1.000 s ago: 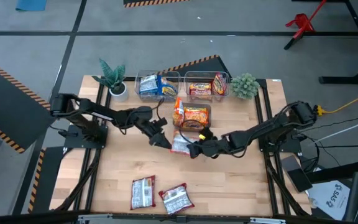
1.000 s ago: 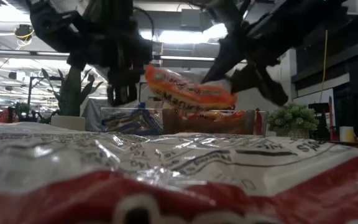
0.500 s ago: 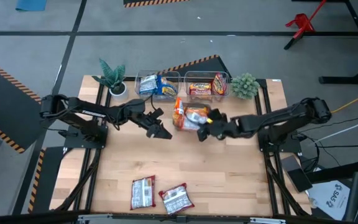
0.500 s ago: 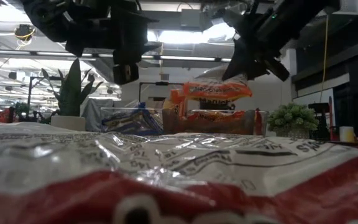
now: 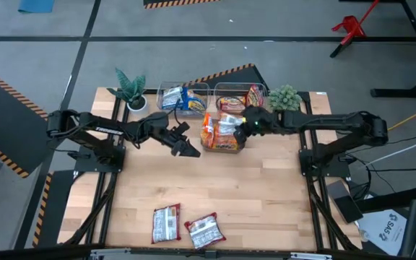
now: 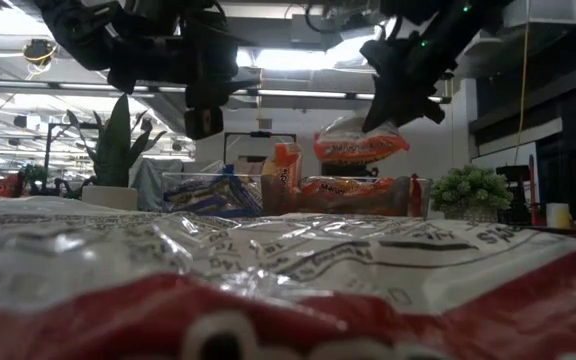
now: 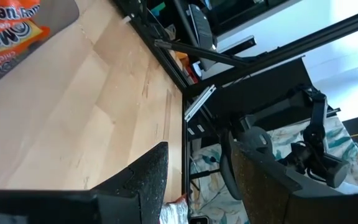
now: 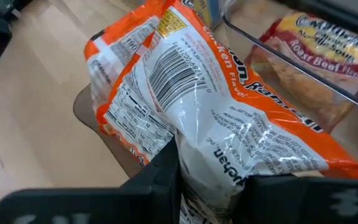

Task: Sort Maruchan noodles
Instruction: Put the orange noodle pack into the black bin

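Note:
My right gripper is shut on an orange-white noodle packet, raised over the dark grey tray where other orange packets lie. In the low view this packet hangs below the right gripper. My left gripper hovers open left of the tray, fingers around nothing. Blue-white packets fill the left clear bin, and red and brownish ones fill the right clear bin. Two brownish-white packets lie flat near the table's near edge. My right gripper pinches the orange-white packet by its white end between the two fingers. It comes from the table's right side, slanting down. The packet is lifted clear and reaches out beyond the fingertips over the tray's packets, roughly level in the low view.
Two small potted plants stand at the far corners, one left of the bins and one right of them. Bare wooden tabletop stretches between the tray and the two near packets. A packet lies right in front of the low camera.
My right gripper has carried the orange packet up off the middle of the table and toward the far edge, over the tray. The packet went from tilted to about level. My left gripper drew back from the packet, a little toward the left and far edges, then stayed.

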You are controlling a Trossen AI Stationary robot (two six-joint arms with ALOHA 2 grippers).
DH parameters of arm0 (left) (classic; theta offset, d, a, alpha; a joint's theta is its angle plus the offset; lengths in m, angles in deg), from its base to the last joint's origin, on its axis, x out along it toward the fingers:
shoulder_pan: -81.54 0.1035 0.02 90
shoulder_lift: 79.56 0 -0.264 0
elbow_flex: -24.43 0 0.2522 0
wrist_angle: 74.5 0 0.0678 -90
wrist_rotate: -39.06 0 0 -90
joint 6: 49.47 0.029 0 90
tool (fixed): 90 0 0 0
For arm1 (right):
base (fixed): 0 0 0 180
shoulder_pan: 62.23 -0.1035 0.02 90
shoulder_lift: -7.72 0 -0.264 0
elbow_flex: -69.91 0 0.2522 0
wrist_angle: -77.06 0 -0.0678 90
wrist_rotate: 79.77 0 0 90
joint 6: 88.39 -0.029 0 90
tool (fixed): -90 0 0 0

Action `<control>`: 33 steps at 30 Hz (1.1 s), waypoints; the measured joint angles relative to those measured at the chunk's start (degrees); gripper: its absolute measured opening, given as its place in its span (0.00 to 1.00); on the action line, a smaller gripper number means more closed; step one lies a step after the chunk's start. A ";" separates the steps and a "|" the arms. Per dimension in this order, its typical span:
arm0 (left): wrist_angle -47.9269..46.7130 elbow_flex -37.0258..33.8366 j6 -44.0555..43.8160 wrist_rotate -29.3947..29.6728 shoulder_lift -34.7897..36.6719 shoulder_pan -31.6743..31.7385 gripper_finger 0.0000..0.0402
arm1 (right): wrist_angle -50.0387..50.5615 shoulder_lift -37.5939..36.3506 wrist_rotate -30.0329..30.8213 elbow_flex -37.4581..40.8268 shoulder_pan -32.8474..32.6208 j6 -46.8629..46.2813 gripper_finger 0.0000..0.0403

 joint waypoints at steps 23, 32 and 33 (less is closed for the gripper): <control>-0.51 0.00 1.51 1.68 0.00 2.37 0.43 | -3.78 7.51 -11.36 -0.11 4.50 -1.43 0.31; -0.63 0.00 1.53 1.58 -0.02 2.33 0.43 | 3.70 7.13 -10.59 -5.52 4.56 1.32 0.58; -0.63 0.00 1.55 1.57 -0.02 2.33 0.43 | 6.17 7.12 -9.43 -6.76 4.56 1.82 0.59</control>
